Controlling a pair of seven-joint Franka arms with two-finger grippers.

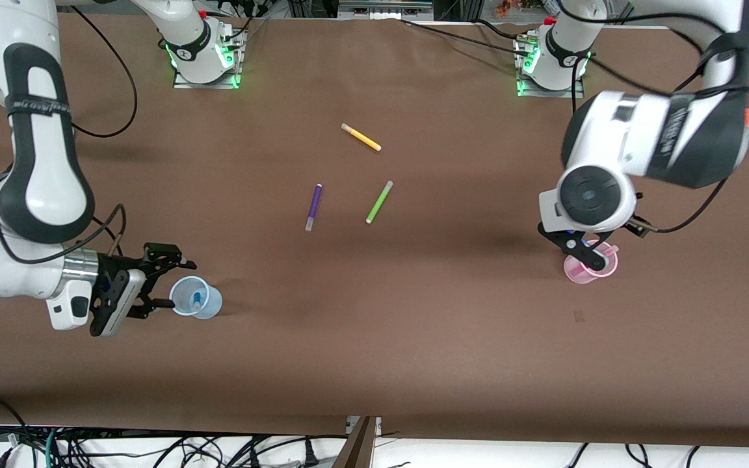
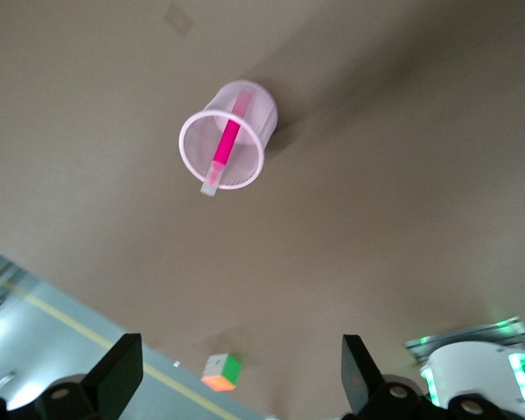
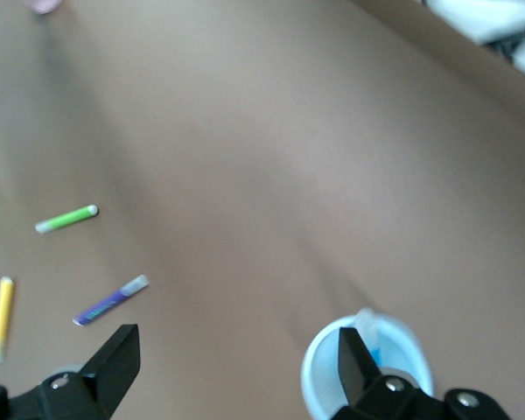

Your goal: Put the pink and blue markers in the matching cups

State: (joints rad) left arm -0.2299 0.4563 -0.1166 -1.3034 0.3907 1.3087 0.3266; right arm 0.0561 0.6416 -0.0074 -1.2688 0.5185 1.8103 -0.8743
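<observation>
The pale pink cup [image 1: 592,269] stands upright toward the left arm's end of the table, and the pink marker [image 1: 610,247] leans inside it. The left wrist view shows the cup [image 2: 264,109] and the marker [image 2: 227,140] from above. My left gripper [image 1: 586,250] is open and empty above this cup [image 2: 242,372]. The pale blue cup [image 1: 210,303] stands toward the right arm's end with the blue marker [image 1: 196,300] in it; both show in the right wrist view [image 3: 319,372], [image 3: 374,348]. My right gripper [image 1: 166,284] is open and empty well above the blue cup [image 3: 236,359].
A purple marker [image 1: 313,207], a green marker [image 1: 379,202] and a yellow marker [image 1: 361,137] lie mid-table, farther from the front camera than the cups. They also show in the right wrist view [image 3: 110,300], [image 3: 66,219], [image 3: 0,318]. A small coloured cube [image 2: 222,371] sits by the table's edge.
</observation>
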